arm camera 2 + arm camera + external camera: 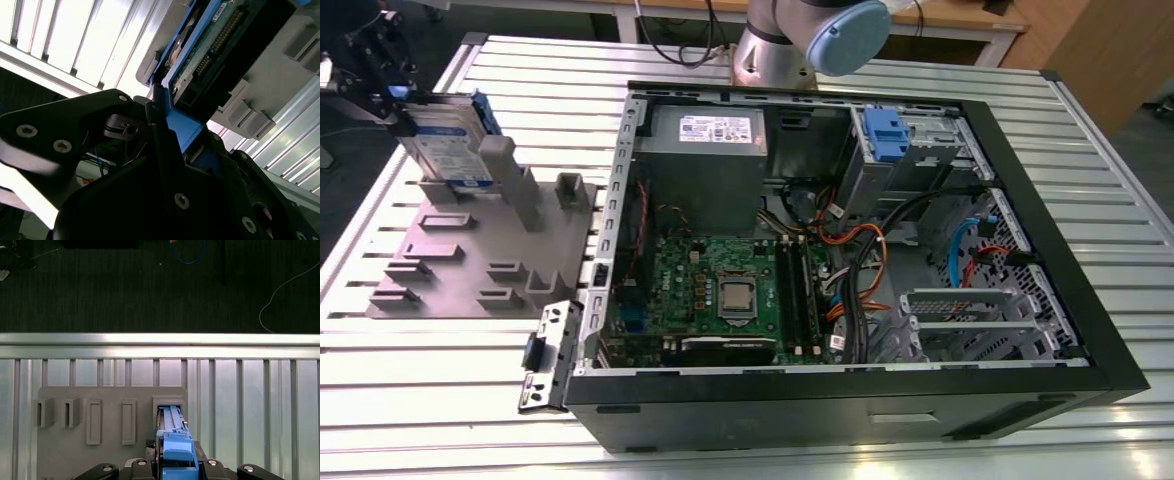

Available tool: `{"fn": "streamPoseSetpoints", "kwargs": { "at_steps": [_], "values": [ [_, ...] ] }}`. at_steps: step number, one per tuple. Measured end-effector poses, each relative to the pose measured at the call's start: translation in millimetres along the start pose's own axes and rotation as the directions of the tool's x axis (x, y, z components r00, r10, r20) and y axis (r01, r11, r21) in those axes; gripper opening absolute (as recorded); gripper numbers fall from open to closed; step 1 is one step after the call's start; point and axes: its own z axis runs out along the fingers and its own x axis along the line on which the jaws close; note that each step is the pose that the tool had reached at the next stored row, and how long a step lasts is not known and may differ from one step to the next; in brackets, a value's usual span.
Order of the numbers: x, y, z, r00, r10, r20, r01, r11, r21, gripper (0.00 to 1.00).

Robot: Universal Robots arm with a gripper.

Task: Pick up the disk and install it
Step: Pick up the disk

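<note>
End effector (390,100) is seen at the far upper corner on the exterior view's left, above the grey holder plate (454,265). Its dark fingers are closed on the blue end of the disk (447,150). In the second wrist view the black fingers (160,120) are pressed against the blue rail of the disk (210,55), with green circuit board exposed on the drive's face. In the first wrist view the blue tab of the disk (172,435) is held between the two sides of the end effector (176,467).

Disk is stood on edge, slightly tilted, its lower end seated in a slot of the holder plate (65,450). The white label with a blue band is faced toward the exterior camera. Other slots on the plate are seen unoccupied.

Holder plate is laid on the slatted aluminium tabletop (440,400), just beside the open computer case (1067,300). Inside the case a green motherboard (720,280), a grey power-supply box (707,130) and a blue latch (887,135) are noted. Arm base (781,45) is mounted behind the case.
</note>
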Motion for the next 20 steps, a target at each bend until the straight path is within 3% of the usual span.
{"fn": "streamPoseSetpoints", "kwargs": {
  "at_steps": [20],
  "values": [
    [-0.1, 0.0, -4.4, 1.0000, 0.000, 0.0000, 0.000, 1.0000, -0.0002, 0.36]
  ]
}}
